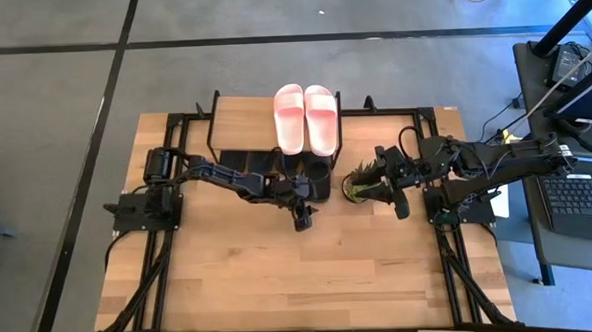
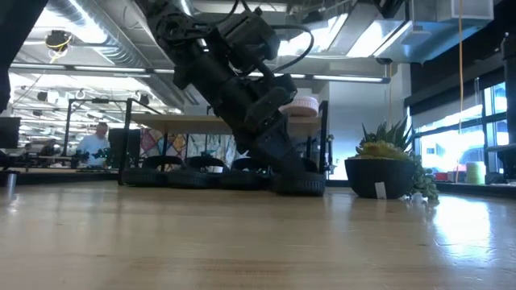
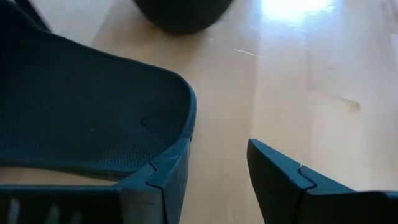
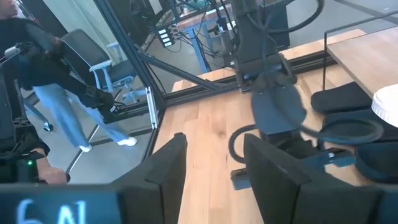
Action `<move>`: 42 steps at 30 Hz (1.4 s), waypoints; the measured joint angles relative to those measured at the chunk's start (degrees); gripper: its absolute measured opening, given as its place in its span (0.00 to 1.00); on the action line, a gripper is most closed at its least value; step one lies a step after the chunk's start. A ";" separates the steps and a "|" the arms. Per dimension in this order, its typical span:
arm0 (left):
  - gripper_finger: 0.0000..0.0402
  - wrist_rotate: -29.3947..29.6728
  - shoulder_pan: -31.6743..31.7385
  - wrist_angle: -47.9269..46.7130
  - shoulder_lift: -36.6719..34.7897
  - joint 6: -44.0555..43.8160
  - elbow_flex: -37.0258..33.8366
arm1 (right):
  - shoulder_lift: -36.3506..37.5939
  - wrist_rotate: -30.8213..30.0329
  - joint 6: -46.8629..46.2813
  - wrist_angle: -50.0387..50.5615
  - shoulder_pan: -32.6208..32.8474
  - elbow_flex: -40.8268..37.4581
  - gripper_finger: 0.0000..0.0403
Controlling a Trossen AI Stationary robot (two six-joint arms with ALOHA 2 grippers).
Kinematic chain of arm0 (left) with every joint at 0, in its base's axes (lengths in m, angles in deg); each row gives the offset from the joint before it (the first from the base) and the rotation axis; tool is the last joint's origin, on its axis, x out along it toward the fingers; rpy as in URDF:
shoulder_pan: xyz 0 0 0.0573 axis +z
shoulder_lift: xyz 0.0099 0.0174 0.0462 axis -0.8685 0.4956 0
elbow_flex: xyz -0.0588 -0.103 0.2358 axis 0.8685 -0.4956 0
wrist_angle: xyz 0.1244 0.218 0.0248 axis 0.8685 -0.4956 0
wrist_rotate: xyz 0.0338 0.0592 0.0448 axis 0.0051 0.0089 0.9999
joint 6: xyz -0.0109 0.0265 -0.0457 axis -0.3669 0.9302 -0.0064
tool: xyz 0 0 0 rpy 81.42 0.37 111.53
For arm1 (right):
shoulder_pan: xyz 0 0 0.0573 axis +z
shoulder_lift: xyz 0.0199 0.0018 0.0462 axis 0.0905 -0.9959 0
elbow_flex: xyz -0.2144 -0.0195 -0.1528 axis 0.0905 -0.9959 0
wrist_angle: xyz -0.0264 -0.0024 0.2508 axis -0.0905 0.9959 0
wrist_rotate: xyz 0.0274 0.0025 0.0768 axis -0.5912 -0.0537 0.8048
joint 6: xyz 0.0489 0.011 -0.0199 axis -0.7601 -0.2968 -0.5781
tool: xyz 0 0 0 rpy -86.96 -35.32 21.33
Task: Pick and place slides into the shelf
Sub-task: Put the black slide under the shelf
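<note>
The pale pink pair point(image 1: 305, 118) lies on the shelf's plank top point(image 1: 242, 123). Black slides point(image 1: 276, 177) sit in a row on the table at the shelf's near side, partly under it. My left gripper point(image 1: 301, 219) is low over the table just in front of them, with its fingers open. In the left wrist view a black slide's footbed point(image 3: 93, 118) lies beside one finger, outside the open gap point(image 3: 214, 186). My right gripper point(image 1: 398, 197) waits open point(image 4: 211, 174) beside the plant, off the table. My left gripper has one finger point(image 3: 158, 186) right at the rim of a black slide point(image 3: 186, 124), on the finger's outer side. Nothing lies between the two fingers. Whether the finger touches the rim, I cannot tell. The slide rests flat on the table.
A potted plant point(image 1: 362, 186) point(image 2: 385, 165) stands on the table right of the black slides, between the two grippers. The near half of the wooden table point(image 1: 301, 276) is bare. A black frame runs along the table's edges. People show in the room behind.
</note>
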 joint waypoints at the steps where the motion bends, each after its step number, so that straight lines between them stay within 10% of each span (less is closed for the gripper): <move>1: 0.39 0.00 0.46 -0.02 0.00 0.02 0.02 | 0.00 0.00 -0.01 0.10 0.00 0.00 0.40; 42: 0.39 1.62 9.75 0.31 -0.02 0.26 0.00 | -0.04 -0.02 0.01 0.34 0.00 0.00 0.40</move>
